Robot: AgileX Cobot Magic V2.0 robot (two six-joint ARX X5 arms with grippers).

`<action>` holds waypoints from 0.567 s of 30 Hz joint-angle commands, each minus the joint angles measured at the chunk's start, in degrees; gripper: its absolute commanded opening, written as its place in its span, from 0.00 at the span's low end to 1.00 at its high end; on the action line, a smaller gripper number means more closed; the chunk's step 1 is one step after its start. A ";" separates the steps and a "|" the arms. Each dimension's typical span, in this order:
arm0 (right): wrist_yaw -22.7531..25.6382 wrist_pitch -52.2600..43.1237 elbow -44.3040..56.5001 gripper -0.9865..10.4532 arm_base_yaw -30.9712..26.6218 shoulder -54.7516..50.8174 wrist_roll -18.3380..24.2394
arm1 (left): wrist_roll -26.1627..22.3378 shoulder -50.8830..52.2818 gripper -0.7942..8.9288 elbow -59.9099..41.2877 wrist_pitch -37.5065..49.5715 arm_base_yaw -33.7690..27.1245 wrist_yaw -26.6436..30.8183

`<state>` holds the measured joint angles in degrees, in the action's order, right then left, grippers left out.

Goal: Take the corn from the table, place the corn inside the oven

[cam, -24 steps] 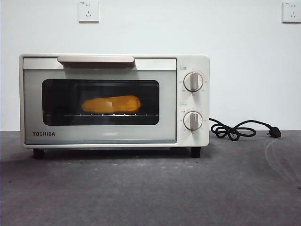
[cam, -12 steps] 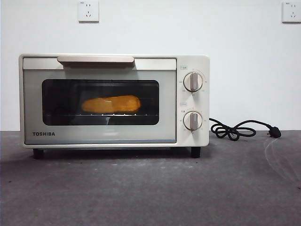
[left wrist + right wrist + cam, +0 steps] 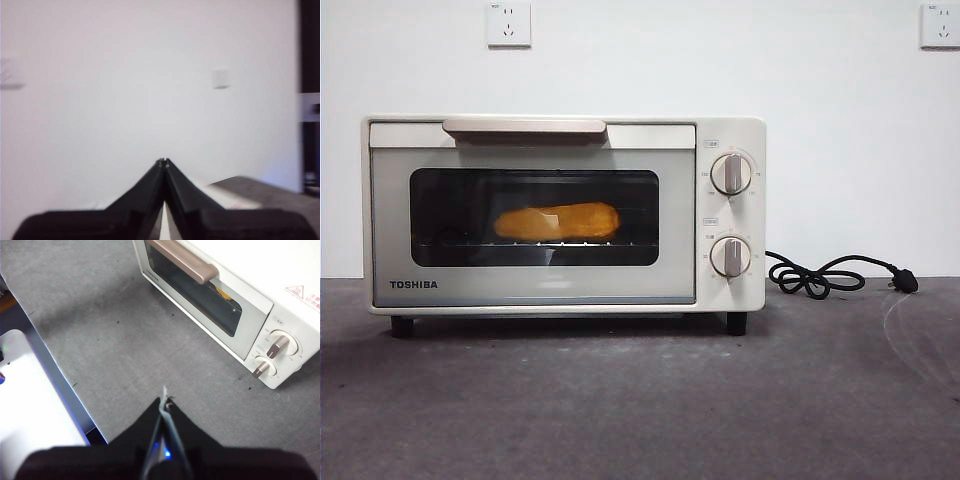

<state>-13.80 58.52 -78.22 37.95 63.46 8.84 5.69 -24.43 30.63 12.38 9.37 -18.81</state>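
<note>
The yellow-orange corn (image 3: 557, 221) lies on the rack inside the cream-white oven (image 3: 563, 214), seen through its dark window; the oven door is closed. A sliver of the corn (image 3: 223, 292) also shows through the glass in the right wrist view. The oven (image 3: 235, 295) stands on the dark grey table (image 3: 640, 400). My right gripper (image 3: 163, 402) hangs shut and empty above the table in front of the oven. My left gripper (image 3: 162, 161) is shut with nothing in it and faces a white wall. Neither gripper appears in the front view.
A black power cord with its plug (image 3: 840, 274) lies on the table to the right of the oven. Two wall sockets (image 3: 508, 24) sit high on the white wall. The table's edge and a white base (image 3: 30, 405) show in the right wrist view.
</note>
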 commanded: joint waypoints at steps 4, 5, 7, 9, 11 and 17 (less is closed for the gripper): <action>-0.04 -0.26 0.00 0.09 0.11 0.13 0.22 | 1.86 8.48 0.08 -17.25 8.13 -1.53 8.72; -0.04 -0.28 0.00 0.09 0.11 0.13 0.22 | 2.14 9.99 0.08 -19.19 8.13 -1.60 10.25; -0.04 -0.26 0.00 0.09 0.11 0.13 0.22 | 2.62 12.55 0.08 -22.27 8.11 -1.86 12.83; -0.07 -0.26 0.00 0.09 0.11 0.13 0.22 | 3.19 14.78 0.08 -24.79 8.09 -2.40 14.01; -0.07 -0.26 0.00 0.09 0.11 0.13 0.22 | 3.26 16.35 0.08 -26.49 8.04 -2.89 14.05; -0.04 -0.26 0.00 0.09 0.11 0.13 0.22 | 2.99 20.48 0.08 -30.10 5.99 -4.09 14.14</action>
<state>-13.80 58.52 -78.22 37.95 63.46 8.84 8.60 -4.43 1.15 18.76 5.45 -4.86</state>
